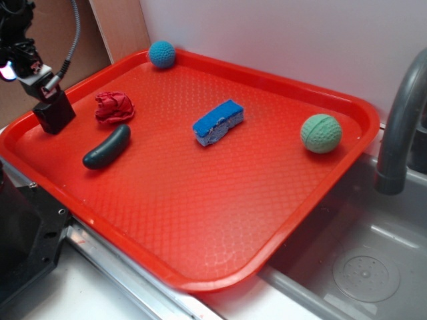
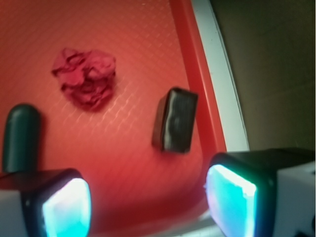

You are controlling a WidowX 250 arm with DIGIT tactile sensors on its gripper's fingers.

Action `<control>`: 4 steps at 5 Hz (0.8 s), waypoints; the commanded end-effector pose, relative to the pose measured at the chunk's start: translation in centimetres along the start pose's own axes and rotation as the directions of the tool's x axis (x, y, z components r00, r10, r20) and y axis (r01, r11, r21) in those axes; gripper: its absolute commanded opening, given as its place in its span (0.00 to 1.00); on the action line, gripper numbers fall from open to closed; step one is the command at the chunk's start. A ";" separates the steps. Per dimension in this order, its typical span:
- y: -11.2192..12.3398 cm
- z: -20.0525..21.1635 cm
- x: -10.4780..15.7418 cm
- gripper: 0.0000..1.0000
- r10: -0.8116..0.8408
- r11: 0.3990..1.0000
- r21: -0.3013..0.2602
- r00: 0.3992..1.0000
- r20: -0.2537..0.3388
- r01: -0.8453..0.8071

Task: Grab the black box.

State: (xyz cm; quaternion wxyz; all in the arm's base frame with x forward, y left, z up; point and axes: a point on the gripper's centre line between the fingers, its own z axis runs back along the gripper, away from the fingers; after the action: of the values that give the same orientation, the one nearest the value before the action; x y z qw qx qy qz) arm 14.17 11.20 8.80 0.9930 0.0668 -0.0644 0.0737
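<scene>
Wrist view: nearest the lens, the gripper [image 2: 148, 207] stands wide, its two glowing pads in the lower corners of the frame with nothing between them. Just past them, right of centre, the black box [image 2: 174, 120] lies free on the red tray [image 2: 133, 44], close against the tray's raised rim at the right; it is not yet between the jaws. It looks like a small, stiff, matte block, probably light and not slippery, so its two long flat sides seem the best place to pinch, with the claw turned to straddle the short width. The rim beside it leaves little room for the right pad, by my reading. At the left edge the rounded tip of a dark green pickle toy [image 2: 20, 136] shows, and farther up, upper left, a crumpled red cloth [image 2: 85, 78]. In the exterior view the box [image 1: 53, 112] sits at the far left, with the blue sponge [image 1: 218, 122] mid-tray.
</scene>
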 end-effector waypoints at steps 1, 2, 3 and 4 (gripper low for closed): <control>3.5 -1.1 1.0 1.00 0.048 0.998 -0.033 0.999 0.009 -0.048; 4.5 -0.2 1.1 1.00 0.032 0.999 -0.015 0.999 0.022 -0.032; 5.4 0.0 1.5 1.00 0.025 1.000 -0.003 0.999 0.023 -0.024; 5.5 -1.6 2.0 1.00 0.025 0.999 -0.028 0.999 0.022 -0.025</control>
State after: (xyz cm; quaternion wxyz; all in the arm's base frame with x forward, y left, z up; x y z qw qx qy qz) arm 15.02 15.81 6.45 0.9942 0.0368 -0.0602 0.0816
